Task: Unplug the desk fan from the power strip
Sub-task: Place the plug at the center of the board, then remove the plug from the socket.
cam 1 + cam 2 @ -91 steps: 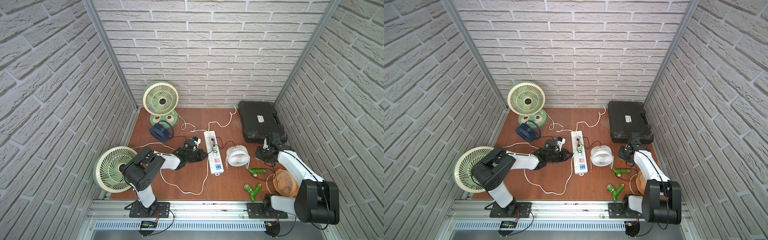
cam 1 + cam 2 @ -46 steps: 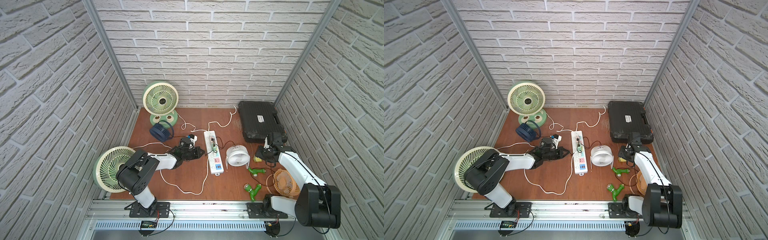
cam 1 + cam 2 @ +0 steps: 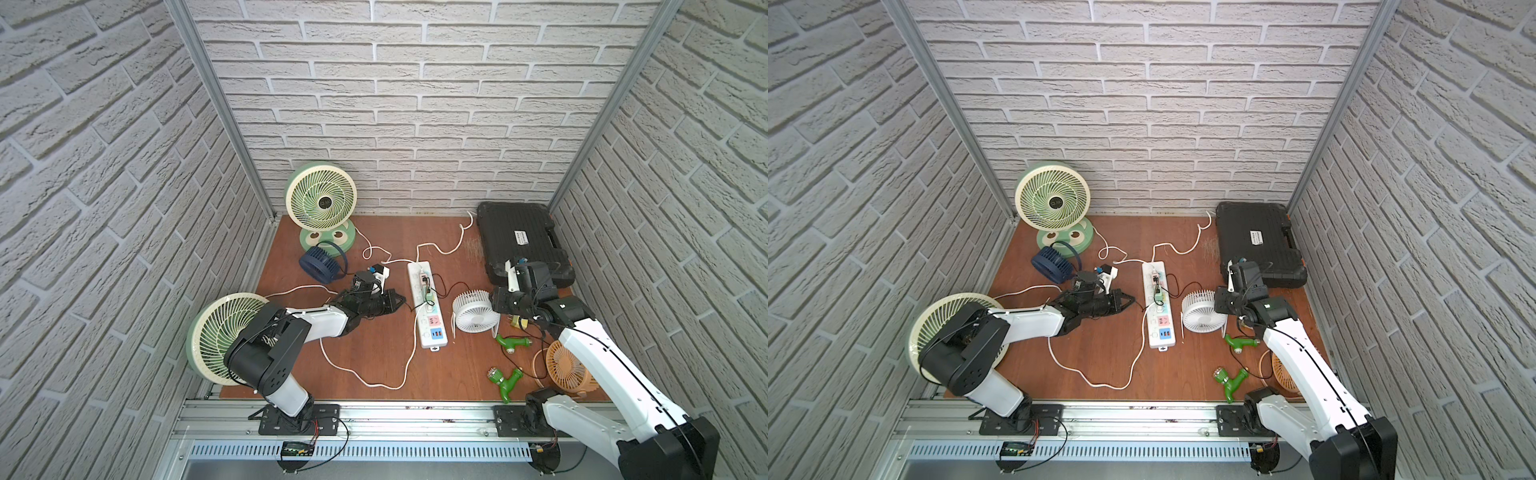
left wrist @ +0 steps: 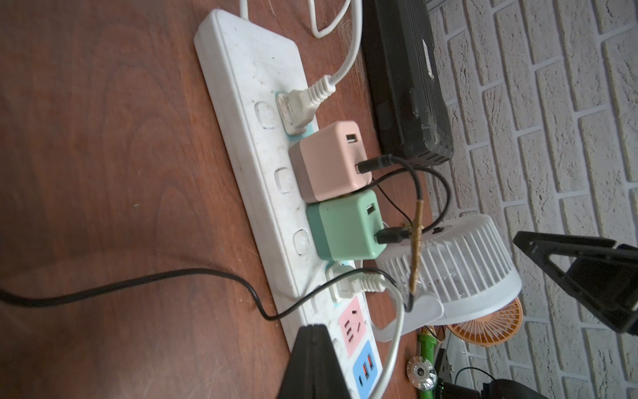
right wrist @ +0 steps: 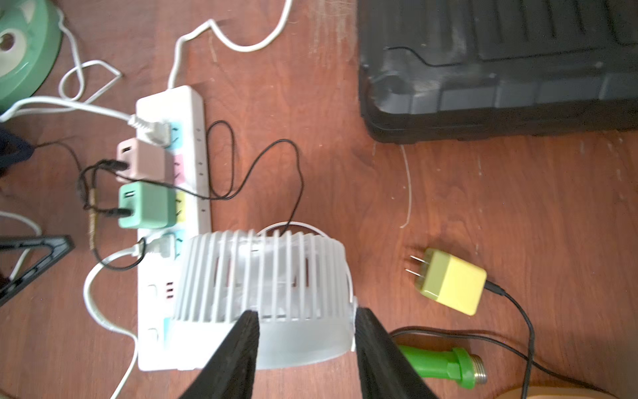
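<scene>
The white power strip (image 3: 426,318) (image 3: 1158,322) (image 4: 248,138) (image 5: 198,138) lies mid-table. It carries a white plug, a pink adapter (image 4: 328,162), a green adapter (image 4: 345,228) and a second white plug. A yellow adapter (image 5: 450,281) (image 3: 519,322) lies unplugged on the wood, prongs bare. Its black cord runs toward the orange desk fan (image 3: 567,368) (image 3: 1283,374). My right gripper (image 5: 305,316) (image 3: 496,301) is open over the edge of a white fan (image 5: 262,276) (image 3: 473,311). My left gripper (image 4: 312,331) (image 3: 401,300) is shut and empty, just left of the strip.
A black case (image 3: 519,241) fills the back right. Two green fittings (image 3: 513,341) (image 3: 505,380) lie near the orange fan. Green fans (image 3: 322,203) (image 3: 224,332) and a blue fan (image 3: 318,262) stand at the left. White cords loop across the wood.
My right gripper has moved left from beside the black case to the white fan. The left arm has barely shifted.
</scene>
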Tool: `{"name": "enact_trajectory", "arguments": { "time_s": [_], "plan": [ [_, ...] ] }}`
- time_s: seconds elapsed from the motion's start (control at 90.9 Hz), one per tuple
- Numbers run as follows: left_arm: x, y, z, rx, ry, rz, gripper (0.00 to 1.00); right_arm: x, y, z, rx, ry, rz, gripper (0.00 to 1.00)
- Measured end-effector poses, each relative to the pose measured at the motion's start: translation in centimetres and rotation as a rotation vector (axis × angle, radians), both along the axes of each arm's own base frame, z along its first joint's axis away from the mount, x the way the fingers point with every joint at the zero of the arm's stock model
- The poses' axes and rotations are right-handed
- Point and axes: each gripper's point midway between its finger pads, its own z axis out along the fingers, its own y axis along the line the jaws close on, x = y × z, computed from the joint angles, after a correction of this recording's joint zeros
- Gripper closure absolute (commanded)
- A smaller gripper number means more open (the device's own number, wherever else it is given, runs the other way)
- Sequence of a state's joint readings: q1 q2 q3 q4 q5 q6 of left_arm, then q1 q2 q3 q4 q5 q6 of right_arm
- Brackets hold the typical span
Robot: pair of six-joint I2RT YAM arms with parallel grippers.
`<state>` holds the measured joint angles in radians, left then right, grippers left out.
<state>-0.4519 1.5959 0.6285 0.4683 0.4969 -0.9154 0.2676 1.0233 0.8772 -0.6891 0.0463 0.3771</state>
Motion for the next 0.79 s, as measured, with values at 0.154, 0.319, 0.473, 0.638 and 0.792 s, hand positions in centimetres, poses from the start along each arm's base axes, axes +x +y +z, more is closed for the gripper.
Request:
{"name": "enact_trajectory", "arguments": {
  "time_s": [0.154, 0.319, 0.473, 0.638, 0.792],
  "plan": [
    [1.0, -0.6, 1.1, -0.020, -0.024, -0.013, 1.00, -1.0, 4.9, 0.6, 0.018, -0.011, 0.172, 0.55],
    [1.5, -1.0, 0.6, -0.023, -0.015, -0.021, 1.00, -1.8, 9.6, 0.1, -0.001, 0.007, 0.318, 0.57],
    [1.5, -1.2, -0.2, -0.024, 0.004, -0.026, 1.00, -2.0, 12.9, -1.8, -0.050, 0.033, 0.398, 0.61],
    [1.4, -1.7, -1.2, -0.031, 0.027, -0.034, 1.00, -1.8, 15.2, -4.1, -0.095, 0.047, 0.421, 0.64],
    [1.1, -2.3, -1.8, -0.037, 0.040, -0.046, 1.00, -0.7, 16.4, -5.6, -0.119, 0.029, 0.391, 0.68]
  ]
}}
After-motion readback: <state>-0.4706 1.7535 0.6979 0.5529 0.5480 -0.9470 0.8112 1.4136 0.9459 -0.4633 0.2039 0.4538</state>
